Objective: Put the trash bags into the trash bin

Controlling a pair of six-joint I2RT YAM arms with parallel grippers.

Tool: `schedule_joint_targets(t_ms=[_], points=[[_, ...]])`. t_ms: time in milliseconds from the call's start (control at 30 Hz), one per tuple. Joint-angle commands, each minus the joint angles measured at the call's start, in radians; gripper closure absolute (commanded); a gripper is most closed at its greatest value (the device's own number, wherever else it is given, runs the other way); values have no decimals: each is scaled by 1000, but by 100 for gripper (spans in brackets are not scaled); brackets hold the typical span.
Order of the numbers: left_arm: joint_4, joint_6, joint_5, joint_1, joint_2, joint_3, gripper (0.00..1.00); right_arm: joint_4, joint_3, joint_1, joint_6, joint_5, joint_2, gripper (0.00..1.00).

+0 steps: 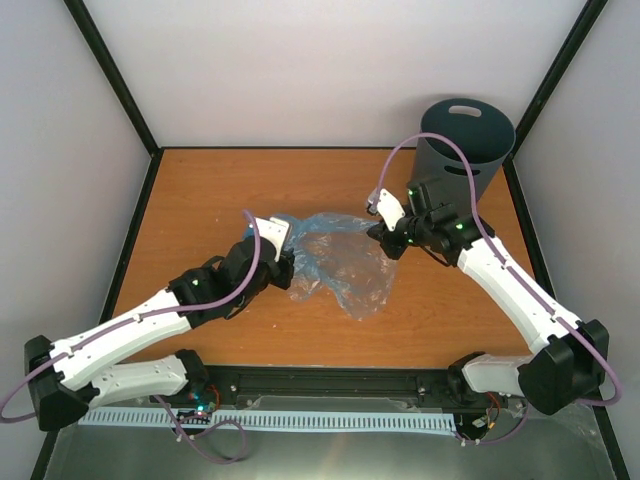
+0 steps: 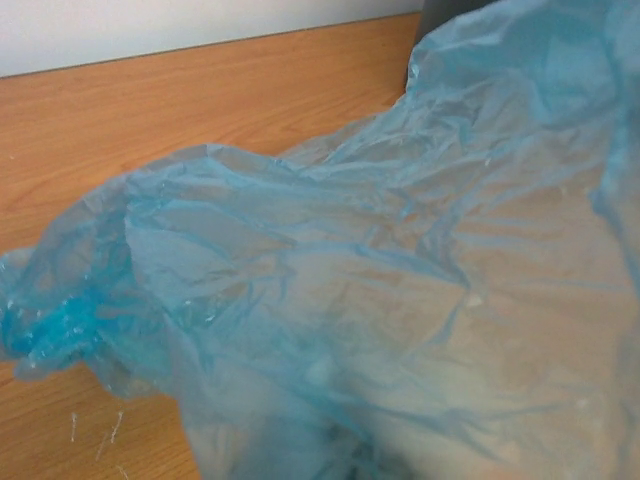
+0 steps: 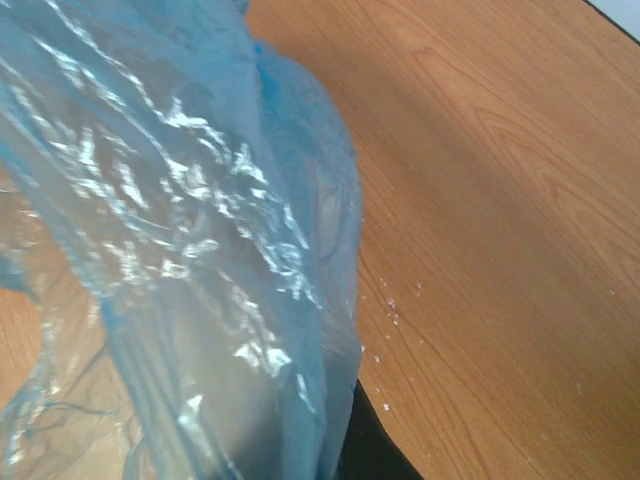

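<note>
The light-blue translucent trash bag (image 1: pixel 345 262) is spread, crumpled, over the middle of the wooden table, stretched between my two grippers. My left gripper (image 1: pixel 290 258) is at its left edge and my right gripper (image 1: pixel 383 232) at its upper right edge; each looks shut on the film. In the left wrist view the bag (image 2: pixel 400 300) fills most of the frame and hides the fingers. In the right wrist view the bag (image 3: pixel 180 250) hangs over the left half, with one dark finger (image 3: pixel 372 450) showing beneath it. The dark grey trash bin (image 1: pixel 465 145) stands at the back right corner behind the right arm, its open top facing up.
The wooden table (image 1: pixel 220 190) is enclosed by pale walls and black frame posts (image 1: pixel 118 75). A dark sliver of the bin (image 2: pixel 445 15) shows at the top of the left wrist view. Small white crumbs (image 3: pixel 390 310) lie on the wood beside the bag.
</note>
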Motion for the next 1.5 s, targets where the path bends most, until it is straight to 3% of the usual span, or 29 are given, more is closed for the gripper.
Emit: schedule_joint_targets(t_ms=[0,367,433,533,633,733,833,867,900,933,967,1033,1100,1200,1300,1333,1400,1467], points=[[-11,-21,32,6,23,15,99,-22,35,-6,19,-27,5,97],[-39,-6,9,50,159,161,99,-61,187,-7,76,63,37,97],[24,-5,41,105,208,175,99,-20,193,-12,83,97,72,97],[101,-27,144,276,360,274,99,18,282,-36,99,114,209,97],[96,-39,208,406,565,474,99,-30,544,-63,78,139,425,97],[-30,3,158,459,777,866,99,-155,1059,-84,52,180,671,97],[-159,103,148,464,891,1322,99,-309,1705,-97,48,216,904,97],[-186,134,169,460,913,1448,99,-310,1825,-96,43,211,919,97],[-197,172,204,451,918,1553,99,-258,1819,-95,40,204,859,97],[-190,221,228,432,898,1603,99,-212,1726,-95,40,194,796,97],[-157,296,225,399,851,1591,99,-92,1556,-96,38,183,631,97],[-29,397,155,303,707,1409,99,154,1150,-95,25,152,357,97],[136,438,111,211,542,1122,99,317,816,-95,4,110,157,97],[217,321,45,182,398,721,99,250,595,-96,-4,46,76,97],[224,187,-10,192,384,290,99,375,38,-82,-27,102,37,97],[216,138,4,193,393,206,99,331,-30,-80,-28,113,76,97],[220,91,62,180,375,117,99,202,-104,-100,-32,-16,128,97],[234,107,91,146,311,87,99,155,-177,-114,-42,-139,69,97]])
